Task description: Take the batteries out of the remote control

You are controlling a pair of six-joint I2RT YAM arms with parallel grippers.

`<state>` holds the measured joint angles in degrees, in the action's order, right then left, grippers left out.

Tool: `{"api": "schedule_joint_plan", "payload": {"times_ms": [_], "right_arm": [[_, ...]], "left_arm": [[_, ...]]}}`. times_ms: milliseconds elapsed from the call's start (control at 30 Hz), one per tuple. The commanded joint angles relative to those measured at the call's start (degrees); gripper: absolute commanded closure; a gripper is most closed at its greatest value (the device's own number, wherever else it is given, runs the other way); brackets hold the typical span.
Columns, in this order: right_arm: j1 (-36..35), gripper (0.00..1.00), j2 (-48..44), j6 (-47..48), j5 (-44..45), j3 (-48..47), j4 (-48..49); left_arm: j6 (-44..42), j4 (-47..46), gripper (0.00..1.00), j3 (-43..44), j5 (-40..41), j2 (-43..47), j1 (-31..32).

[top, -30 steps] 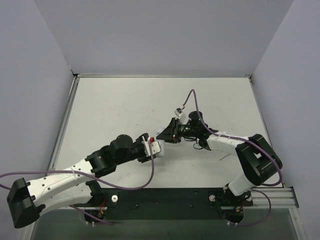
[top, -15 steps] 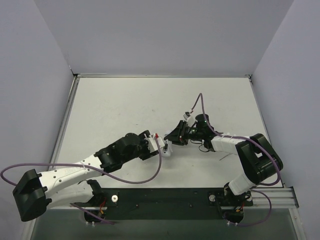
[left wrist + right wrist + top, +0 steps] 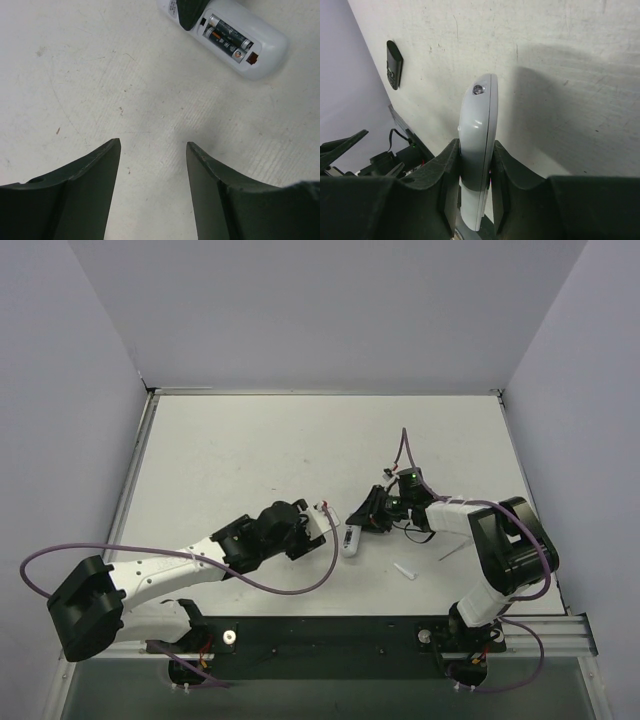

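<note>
- The remote control (image 3: 350, 539) is a white, rounded bar near the middle of the table (image 3: 230, 450). It lies at about 4 o'clock from the left gripper (image 3: 325, 512).
- Its back cover is off. In the left wrist view the remote control (image 3: 260, 45) sits at 1 o'clock from the fingers, and the batteries (image 3: 227, 37) lie side by side in the open bay.
- The batteries are dark with silver ends. Their label print is too small to read.
- A patch of small print on the remote's back, at the top edge of that view, is also unreadable.
- The right gripper (image 3: 372, 512) is clamped on the remote control (image 3: 479, 120), which is squeezed between its two fingers (image 3: 440, 170). No brand shows on the visible edge.
- The left gripper (image 3: 152, 145) has its jaws spread with only bare table between them, holding nothing.
- A short white piece (image 3: 405, 571) lies at 4 o'clock from the remote, and a thin pale stick (image 3: 450, 552) lies farther out at 3 o'clock.
</note>
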<state>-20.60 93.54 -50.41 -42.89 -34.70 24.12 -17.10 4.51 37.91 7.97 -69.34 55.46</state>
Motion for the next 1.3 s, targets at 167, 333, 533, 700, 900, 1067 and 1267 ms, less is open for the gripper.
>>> {"api": "schedule_joint_plan", "payload": {"times_ms": [167, 333, 533, 700, 900, 1067, 1267], "right_arm": [[-0.4, 0.96, -1.25, 13.14, 5.02, -8.37, -10.85], [-0.41, 0.86, 1.29, 14.64, 3.26, -10.03, -9.18], [-0.85, 0.81, 5.42, 18.59, 2.38, -13.11, -9.61], [-1.81, 0.76, 7.62, 21.23, 0.89, -15.49, -11.73], [-1.81, 0.57, 6.93, 22.72, 5.53, -15.31, -16.11], [-1.46, 0.49, 4.9, 24.48, 10.8, -16.8, -20.59], [-0.15, 0.39, 0.43, 25.01, 14.15, -17.43, -26.75]], "left_arm": [[6.9, -1.35, 0.21, 4.27, 12.33, 2.98, -1.15], [7.26, 0.14, 0.03, 4.72, 14.45, 5.53, -1.41], [4.1, 0.15, 0.03, 3.58, 14.71, 9.66, -1.23], [3.57, -0.38, 0.03, 2.61, 14.71, 12.3, -1.06], [4.01, 1.46, 0.03, 4.19, 12.77, 10.63, -0.88], [3.74, 1.02, 0.03, 3.93, 13.21, 10.19, -0.97], [4.97, 2.34, 0.03, 4.28, 19.44, 8.27, -1.58]]}}
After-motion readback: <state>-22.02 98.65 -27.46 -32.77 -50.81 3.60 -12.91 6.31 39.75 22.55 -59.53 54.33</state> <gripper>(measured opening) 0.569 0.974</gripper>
